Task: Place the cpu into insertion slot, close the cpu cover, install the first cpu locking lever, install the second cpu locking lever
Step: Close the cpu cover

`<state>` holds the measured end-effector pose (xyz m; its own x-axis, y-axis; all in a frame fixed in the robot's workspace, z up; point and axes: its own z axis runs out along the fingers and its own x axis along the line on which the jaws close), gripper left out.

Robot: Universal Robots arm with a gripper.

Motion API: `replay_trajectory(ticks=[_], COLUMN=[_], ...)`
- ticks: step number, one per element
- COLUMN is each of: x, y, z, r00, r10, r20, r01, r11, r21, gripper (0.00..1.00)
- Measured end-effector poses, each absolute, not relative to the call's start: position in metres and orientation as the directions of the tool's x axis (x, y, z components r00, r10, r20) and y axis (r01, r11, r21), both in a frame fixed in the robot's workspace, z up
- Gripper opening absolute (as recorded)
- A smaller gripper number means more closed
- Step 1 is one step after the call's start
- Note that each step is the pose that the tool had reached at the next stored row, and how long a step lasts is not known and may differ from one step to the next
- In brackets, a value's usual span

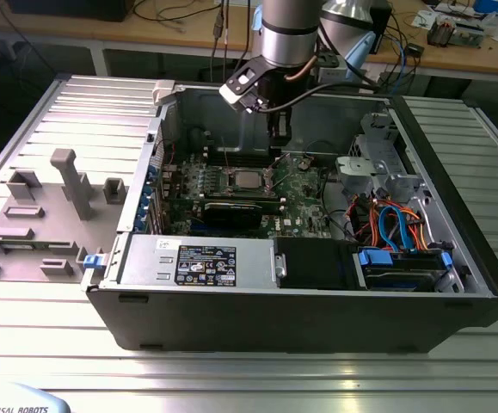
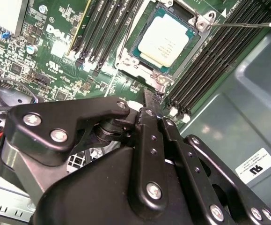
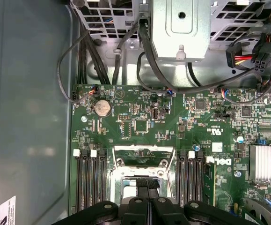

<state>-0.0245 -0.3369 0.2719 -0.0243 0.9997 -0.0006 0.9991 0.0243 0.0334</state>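
Inside the open computer case (image 1: 317, 323), over the green board (image 3: 172, 131), the hand (image 3: 148, 185) hangs just beside the slot (image 2: 142, 65), pressed together and pinching nothing. Seating looks done: the cpu (image 2: 165, 40) lies in that slot. One thin lever (image 2: 247, 24) juts free, so closing the cpu cover seems the current step, needing a steady push over and down.
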Motion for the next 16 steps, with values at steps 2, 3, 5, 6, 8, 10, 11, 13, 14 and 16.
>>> replay_trajectory(ticks=[2, 3, 5, 6, 8, 10, 11, 13, 14, 16], x=[-0.0245, -0.0244, -0.0243, -0.0243, -0.0243, -0.0237, -0.0234, -0.022, -0.0213, -0.0195], y=[-0.3369, -0.3369, -0.3369, -0.3369, -0.3369, -0.3369, -0.3369, -0.3369, -0.3369, -0.3369], z=[0.2719, 0.2719, 0.2719, 0.2719, 0.2719, 0.2719, 0.2719, 0.2719, 0.2719, 0.2719], r00=[-0.024, -0.024, -0.024, -0.024, -0.024, -0.025, -0.024, -0.024, -0.024, -0.024], r10=[1.0, 1.0, 1.0, 1.0, 1.0, 1.0, 1.0, 1.0, 1.0, 1.0], r20=[-0.001, -0.001, -0.001, -0.001, -0.001, -0.001, -0.001, -0.001, -0.001, -0.001], r01=[0.999, 0.999, 0.999, 0.999, 0.999, 0.999, 0.999, 0.999, 0.999, 0.999], r11=[0.024, 0.024, 0.024, 0.024, 0.024, 0.025, 0.024, 0.024, 0.024, 0.024], r21=[0.033, 0.033, 0.033, 0.033, 0.033, 0.033, 0.033, 0.033, 0.033, 0.033], gripper=[0.11, 0.11, 0.11, 0.11, 0.11, 0.11, 0.11, 0.11, 0.11, 0.11])
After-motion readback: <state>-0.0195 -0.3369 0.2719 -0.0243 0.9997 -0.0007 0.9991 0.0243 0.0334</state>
